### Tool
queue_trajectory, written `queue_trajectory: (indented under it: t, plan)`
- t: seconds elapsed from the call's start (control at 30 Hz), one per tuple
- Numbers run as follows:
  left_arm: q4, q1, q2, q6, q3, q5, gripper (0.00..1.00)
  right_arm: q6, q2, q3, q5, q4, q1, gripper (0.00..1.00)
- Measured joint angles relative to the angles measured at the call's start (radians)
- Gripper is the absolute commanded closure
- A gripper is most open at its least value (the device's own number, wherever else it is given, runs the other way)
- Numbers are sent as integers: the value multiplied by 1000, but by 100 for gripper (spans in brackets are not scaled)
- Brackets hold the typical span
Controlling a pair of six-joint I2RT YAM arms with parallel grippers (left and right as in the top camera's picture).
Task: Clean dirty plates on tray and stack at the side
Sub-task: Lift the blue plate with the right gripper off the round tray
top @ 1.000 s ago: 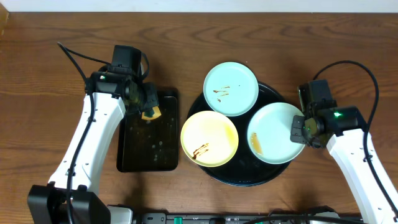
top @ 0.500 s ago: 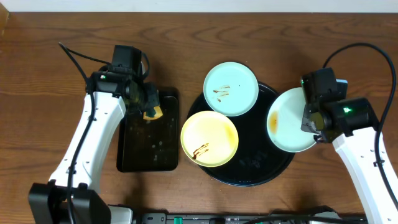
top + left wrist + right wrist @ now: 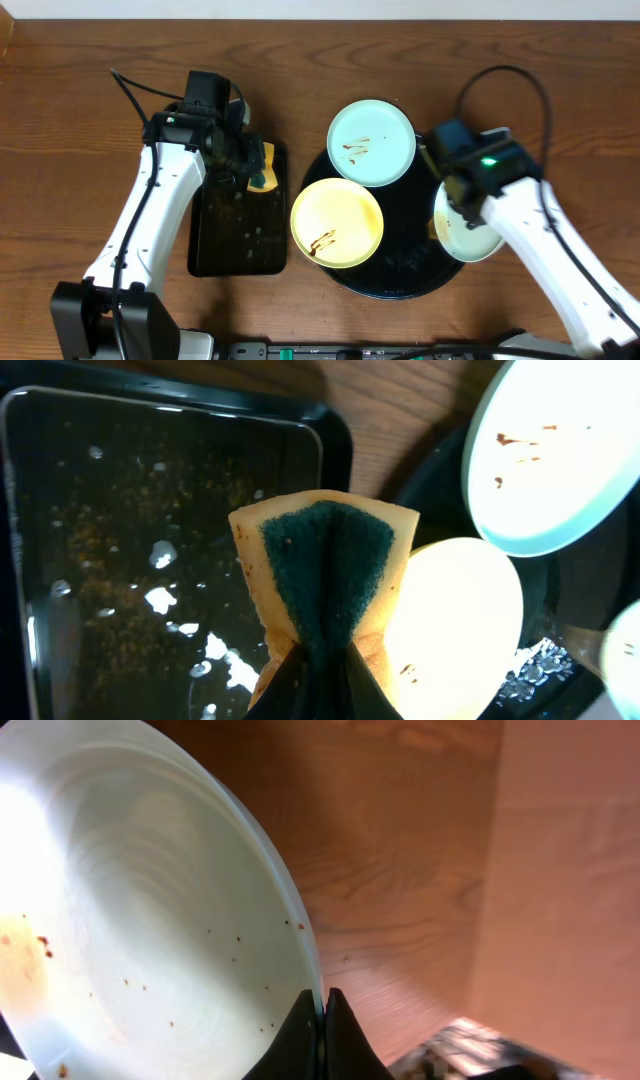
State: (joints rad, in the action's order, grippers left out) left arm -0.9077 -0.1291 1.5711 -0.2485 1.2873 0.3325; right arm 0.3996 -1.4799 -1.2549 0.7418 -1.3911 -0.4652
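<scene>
Pinching one mint-green plate (image 3: 150,920) by its rim with the right gripper (image 3: 321,1016), jaws closed to a sliver on the thin edge, probably so the smeared face is free for wiping. Holding it seemingly tilted across the right rim of the round black tray (image 3: 405,262), partly over the wood tabletop (image 3: 560,90). Squeezing a yellow sponge (image 3: 325,560) with the left gripper (image 3: 318,680), closed hard enough to fold it, green scouring side showing. Hovering at the right edge of the wet rectangular tray (image 3: 235,235), likely the place for wetting it. Leaving the yellow plate (image 3: 337,222) and the other mint-green plate (image 3: 371,142) on the round tray, both streaked brown, with nothing stacked at the side yet. No brand, label or legible writing anywhere
</scene>
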Motion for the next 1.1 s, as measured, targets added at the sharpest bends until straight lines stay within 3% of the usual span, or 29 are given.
queue_trajectory:
  t: [0.2,0.4,0.67,1.1]
  plan:
    - [1,0,0,13,0,29,93,19,-165,0,144,-24,-117,99]
    - [5,0,0,18,0,40,93,79,-265,-2,278,-48,-142,99]
    - [16,0,0,22,0,62,93,158,-283,-29,334,-82,-142,99]
    - [18,0,0,37,0,62,93,185,-283,-257,352,-103,-143,99]
